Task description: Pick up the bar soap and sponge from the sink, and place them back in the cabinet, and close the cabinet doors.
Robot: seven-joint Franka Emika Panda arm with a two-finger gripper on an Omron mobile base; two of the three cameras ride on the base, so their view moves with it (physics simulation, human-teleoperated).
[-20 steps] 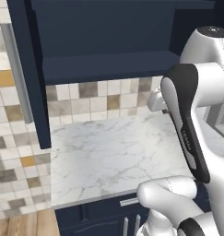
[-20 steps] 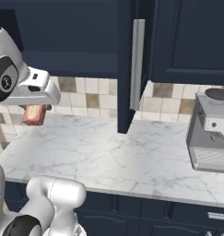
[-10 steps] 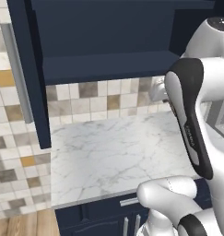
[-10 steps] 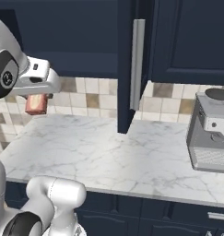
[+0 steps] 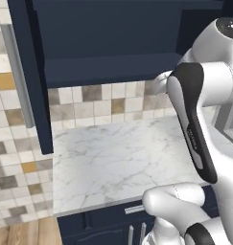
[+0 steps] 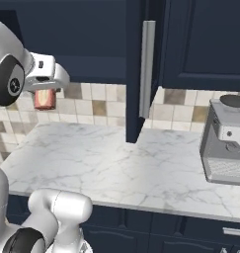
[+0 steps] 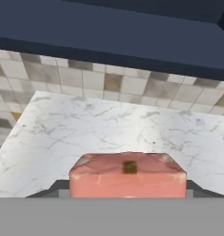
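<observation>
My gripper [image 6: 44, 93] is shut on the bar soap [image 6: 44, 100], a pinkish-red block, and holds it high over the marble counter, just below the open cabinet [image 5: 113, 67]. In the hand view the bar soap [image 7: 127, 177] lies across the bottom between the jaws, with the cabinet's navy front edge and inside floor above it. Both cabinet doors stand open: the left door [image 5: 29, 76] and the right door [image 6: 135, 69], which carries a silver bar handle [image 6: 147, 69]. The sponge and the sink are out of view.
A marble counter [image 6: 116, 158] with a tiled backsplash [image 5: 103, 103] lies below the cabinet. A grey coffee machine [image 6: 225, 141] stands on the counter at the right. Another navy wall cabinet [image 6: 205, 44] beside it is closed.
The arm has lifted the bar soap higher and a little forward, closer to the cabinet's underside. The grip on it has not changed.
</observation>
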